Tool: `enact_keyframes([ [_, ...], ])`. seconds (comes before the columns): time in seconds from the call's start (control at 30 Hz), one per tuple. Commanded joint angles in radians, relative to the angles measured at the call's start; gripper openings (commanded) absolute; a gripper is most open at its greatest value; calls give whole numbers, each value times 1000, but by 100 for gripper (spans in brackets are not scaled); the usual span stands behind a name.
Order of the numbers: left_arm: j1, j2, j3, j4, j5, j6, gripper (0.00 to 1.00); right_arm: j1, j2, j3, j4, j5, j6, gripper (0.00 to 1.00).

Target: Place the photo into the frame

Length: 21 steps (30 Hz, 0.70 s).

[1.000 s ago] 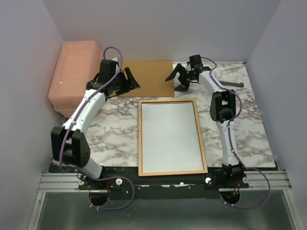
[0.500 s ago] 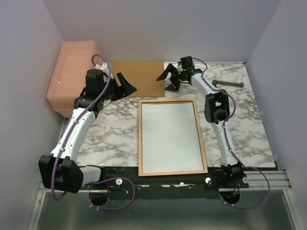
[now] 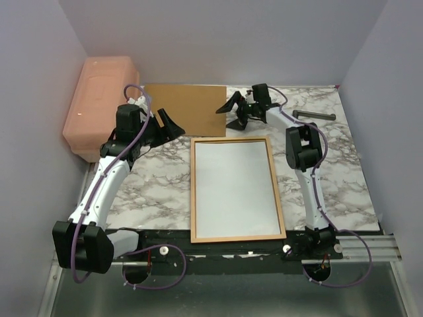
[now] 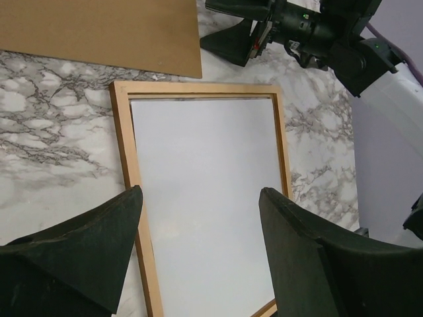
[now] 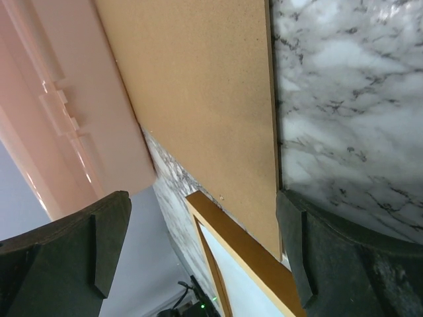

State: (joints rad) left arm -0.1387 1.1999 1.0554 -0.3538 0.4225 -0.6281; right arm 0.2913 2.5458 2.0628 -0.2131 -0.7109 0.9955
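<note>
The frame (image 3: 192, 191) is a thin orange-brown wooden rectangle lying flat at the table's middle; it also shows in the left wrist view as the frame (image 4: 123, 145) and in the right wrist view as the frame (image 5: 244, 254). A plain pale sheet (image 3: 234, 188) fills it. No printed picture shows, so the photo is out of view, and I cannot tell whether this sheet is its back. My left gripper (image 3: 173, 125) (image 4: 198, 191) hovers open at the frame's far-left corner, holding nothing. My right gripper (image 3: 232, 113) (image 5: 201, 195) is open beyond the frame's far edge.
A plain brown backing board (image 3: 185, 109) (image 5: 198, 86) lies flat beyond the frame, its right edge against one finger (image 5: 344, 251) of my right gripper. A pink plastic box (image 3: 99, 99) stands at the far left. A dark metal rod (image 3: 314, 115) lies at the far right.
The backing board has slid left with my right gripper against its right edge. My left arm has drawn back to the left, and its jaws opened a little wider.
</note>
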Motion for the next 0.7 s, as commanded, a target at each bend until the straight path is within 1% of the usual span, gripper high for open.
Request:
enact_keyframes([
  [0.0,7,-36,-36,-7,-7,21,73,65,-87,-53,97,-128,43,98],
  [0.13,7,-40,-53,-8,-2,26,73,72,-127,-114,152,-127,49,98],
  [0.37,7,-55,-70,-19,4,39,74,72,-22,78,141,-107,87,98],
  [0.47,6,-60,-72,-30,2,48,74,71,18,147,145,-129,126,97],
  [0.57,6,-65,-77,-43,-2,55,74,73,-8,114,175,-142,145,96],
  [0.67,6,-72,-88,-47,-8,56,74,74,-79,21,181,-148,130,96],
])
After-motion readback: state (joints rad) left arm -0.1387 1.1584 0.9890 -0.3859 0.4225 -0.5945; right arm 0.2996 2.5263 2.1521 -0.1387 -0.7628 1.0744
